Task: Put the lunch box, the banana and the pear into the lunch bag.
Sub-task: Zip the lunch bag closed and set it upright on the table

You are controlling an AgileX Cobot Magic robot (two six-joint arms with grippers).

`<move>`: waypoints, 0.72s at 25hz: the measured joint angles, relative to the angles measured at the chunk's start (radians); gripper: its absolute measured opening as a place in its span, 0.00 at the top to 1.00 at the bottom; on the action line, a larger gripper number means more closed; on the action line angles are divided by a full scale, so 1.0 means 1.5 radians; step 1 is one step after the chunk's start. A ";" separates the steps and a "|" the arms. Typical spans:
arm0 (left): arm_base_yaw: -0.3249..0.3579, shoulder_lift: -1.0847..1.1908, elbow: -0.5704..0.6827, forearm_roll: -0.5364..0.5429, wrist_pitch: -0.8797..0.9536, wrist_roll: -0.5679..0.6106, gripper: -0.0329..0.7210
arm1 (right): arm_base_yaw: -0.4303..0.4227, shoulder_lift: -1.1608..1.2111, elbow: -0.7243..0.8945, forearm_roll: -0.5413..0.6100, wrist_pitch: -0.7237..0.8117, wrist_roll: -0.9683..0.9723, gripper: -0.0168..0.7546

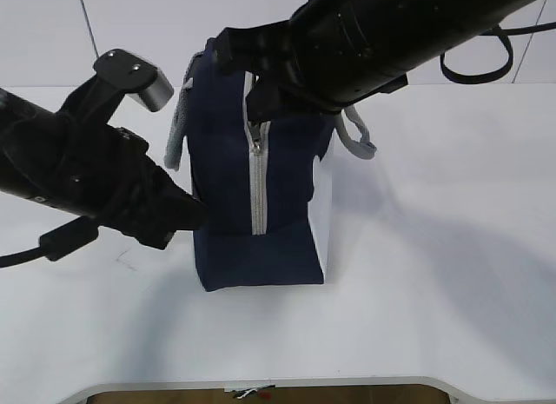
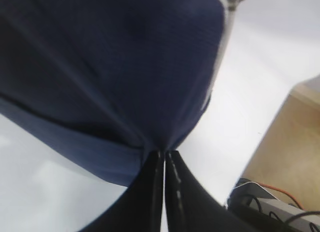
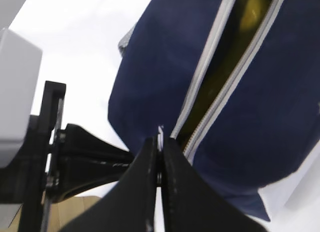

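Lunch bag (image 1: 261,195), frame centre, upright. Left gripper (image 2: 163,154) pinching its fabric; right gripper (image 3: 160,144) pinching the zipper pull (image 3: 160,134). I'd hold the fabric taut and draw the pull steadily along the track.

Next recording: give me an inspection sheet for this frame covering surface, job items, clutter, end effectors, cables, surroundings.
Surface: white table, bare where visible.
Job items: lunch bag upright, top zipper partly open, something yellow inside; lunch box, banana and pear not identifiable.
Clutter: nothing seen.
End effectors: left end effector shut, pinching bag fabric; right end effector shut at the zipper's end.
Cables: black cable loops off right arm.
Surroundings: wood floor, cabled equipment.
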 joint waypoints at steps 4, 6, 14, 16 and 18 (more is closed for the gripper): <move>0.000 -0.040 0.000 0.020 0.034 0.000 0.97 | 0.000 0.000 0.000 0.000 -0.003 0.000 0.96; 0.000 -0.056 0.000 0.026 0.039 0.000 0.97 | 0.000 0.000 0.000 0.000 -0.003 0.000 0.96; 0.000 -0.065 0.000 0.034 0.051 0.000 0.97 | 0.000 0.000 -0.038 -0.015 0.008 0.000 0.96; 0.000 -0.065 0.000 0.014 0.048 0.000 0.91 | 0.000 0.000 -0.051 -0.024 0.011 0.000 0.96; 0.000 -0.065 0.000 0.000 0.036 0.000 0.79 | 0.000 0.000 -0.059 -0.030 0.015 -0.001 0.96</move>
